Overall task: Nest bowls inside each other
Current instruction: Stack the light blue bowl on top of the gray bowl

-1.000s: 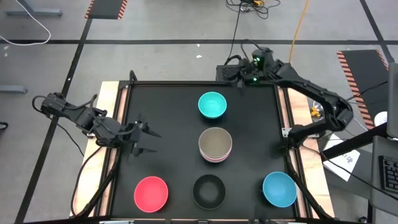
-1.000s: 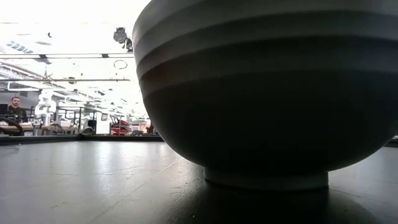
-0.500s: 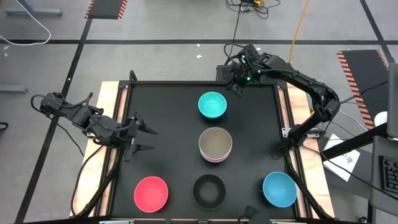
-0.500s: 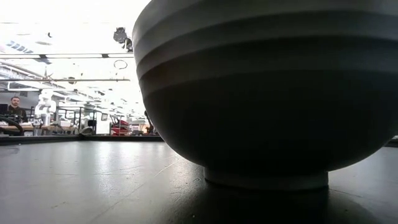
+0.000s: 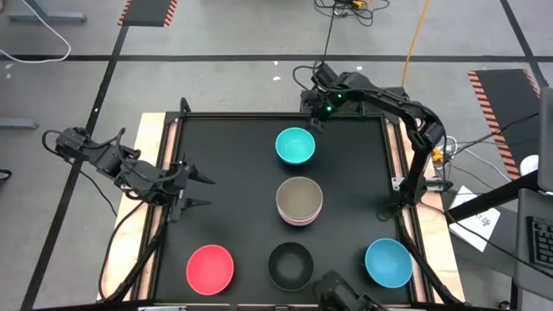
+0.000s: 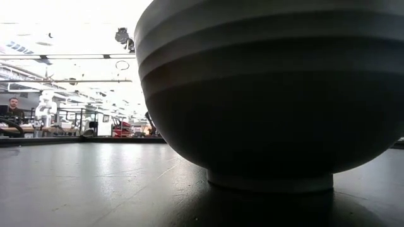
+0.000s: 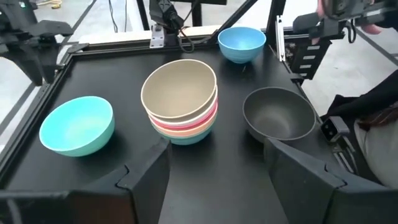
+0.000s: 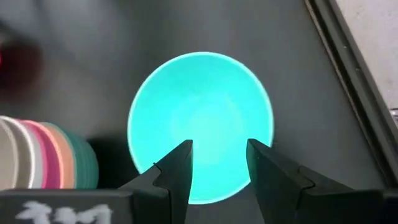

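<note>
**Right arm swings in over the turquoise bowl**

Your right gripper (image 5: 321,111) has come in from the far right corner over the last second and now hangs near the far rim of the turquoise bowl (image 5: 295,145). In the right wrist view the bowl (image 8: 200,127) sits square beneath the jaws, which stand partly open and hold nothing. That reads as the line-up for the next pick, with the turquoise bowl as the likely target.

The left gripper (image 5: 197,191) has pulled back a little toward the left edge of the surface (image 5: 233,155); its jaws are spread wide and empty, facing the stack (image 7: 181,100).

The stack sits mid-surface, olive-grey bowl uppermost. Loose bowls: red (image 5: 210,267), black (image 5: 289,264) and blue (image 5: 387,263) along the near edge, well apart from each other.

Room to move: the turquoise bowl lies close to the far frame, so mind that rail on the descent. The gap between it and the stack is short but open. A dark object (image 5: 346,292) intrudes at the near edge, beside the black bowl; what it is I cannot tell.
</note>
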Controlling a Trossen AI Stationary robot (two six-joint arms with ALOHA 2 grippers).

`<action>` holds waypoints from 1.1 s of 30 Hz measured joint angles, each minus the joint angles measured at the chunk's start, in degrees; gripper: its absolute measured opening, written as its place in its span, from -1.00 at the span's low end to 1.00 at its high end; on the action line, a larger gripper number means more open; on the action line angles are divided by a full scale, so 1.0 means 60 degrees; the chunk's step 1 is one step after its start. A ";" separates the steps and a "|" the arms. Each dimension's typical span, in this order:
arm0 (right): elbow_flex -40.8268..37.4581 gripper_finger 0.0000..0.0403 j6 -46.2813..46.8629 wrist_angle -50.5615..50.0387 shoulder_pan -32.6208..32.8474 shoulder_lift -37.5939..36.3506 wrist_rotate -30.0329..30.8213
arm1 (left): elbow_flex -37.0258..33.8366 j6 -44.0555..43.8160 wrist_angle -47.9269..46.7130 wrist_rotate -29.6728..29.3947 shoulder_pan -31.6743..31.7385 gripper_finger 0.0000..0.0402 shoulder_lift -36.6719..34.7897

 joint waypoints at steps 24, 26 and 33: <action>0.0798 -0.29 -0.0219 -0.1990 0.0083 0.0903 0.0254 | 0.0000 0.0492 0.0507 -0.0073 0.0007 0.28 0.0015; 0.0798 -0.29 -0.0188 -0.1995 0.0218 0.0968 0.0261 | 0.0000 0.0495 0.0503 -0.0073 0.0011 0.28 0.0015; 0.0790 -0.29 -0.0045 -0.1983 0.0348 0.1399 0.1238 | 0.0000 0.0495 0.0327 -0.0073 0.0008 0.28 0.0015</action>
